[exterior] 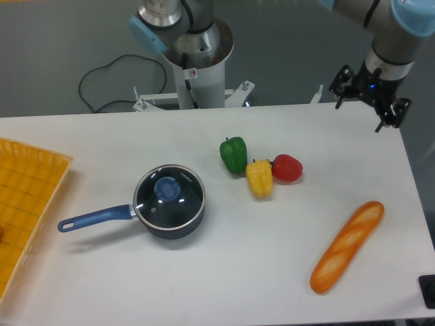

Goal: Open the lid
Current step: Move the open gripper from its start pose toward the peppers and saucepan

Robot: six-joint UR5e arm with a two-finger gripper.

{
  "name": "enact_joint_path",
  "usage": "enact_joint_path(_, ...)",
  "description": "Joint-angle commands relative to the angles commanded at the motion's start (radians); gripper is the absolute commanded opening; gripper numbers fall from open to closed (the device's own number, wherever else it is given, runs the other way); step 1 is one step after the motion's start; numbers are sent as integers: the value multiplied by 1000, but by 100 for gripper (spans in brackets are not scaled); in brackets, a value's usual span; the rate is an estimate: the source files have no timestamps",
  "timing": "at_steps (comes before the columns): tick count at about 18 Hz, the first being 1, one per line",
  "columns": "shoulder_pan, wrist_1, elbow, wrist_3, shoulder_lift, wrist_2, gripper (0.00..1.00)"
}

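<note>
While the lid (168, 193) sits flat on top of the pot (171, 219), the end effector (368, 103) is far away from the pot, up above the worktop, near its back right corner. Its two fingers are spread apart and they hold nothing.

The lid is round and see-through, with a thin shiny rim and a blue knob (166, 189) in the middle. The pot is dark blue. Its long blue handle (95, 218) sticks out to the left of the pot.

To the right of the pot, and a bit further back, there are three peppers. The green pepper (234, 154) is the closest one to the pot. The yellow pepper (259, 178) is just beside the green one, and the red pepper (287, 168) touches the yellow one on its far side from the pot.

A long loaf of bread (346, 246) lies far to the right of the pot, near the right edge of the worktop. It lies slanted.

A yellow tray (27, 197) is to the left of the pot, at the left edge of the worktop, well apart from the end of the handle.

Behind the pot, past the back edge of the worktop, stands the fat grey base of the robot (198, 58). A black cable (109, 85) lies on the floor to the left of the base.
</note>
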Motion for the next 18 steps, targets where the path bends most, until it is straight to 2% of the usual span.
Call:
enact_joint_path(2,0,5,-14,0,6,-6,100)
enact_joint_path(5,-28,63,-23,-6,-3,-15,100)
enact_joint_path(8,-32,86,-51,-14,5,-23,100)
enact_joint_path(12,-35,88,-67,-63,8,-23,100)
enact_joint_path(13,-46,92,-87,-67,11,-21,100)
enact_joint_path(16,-75,185,-196,-104,58,-15,100)
enact_joint_path(18,-77,212,-256,-117,93,-15,100)
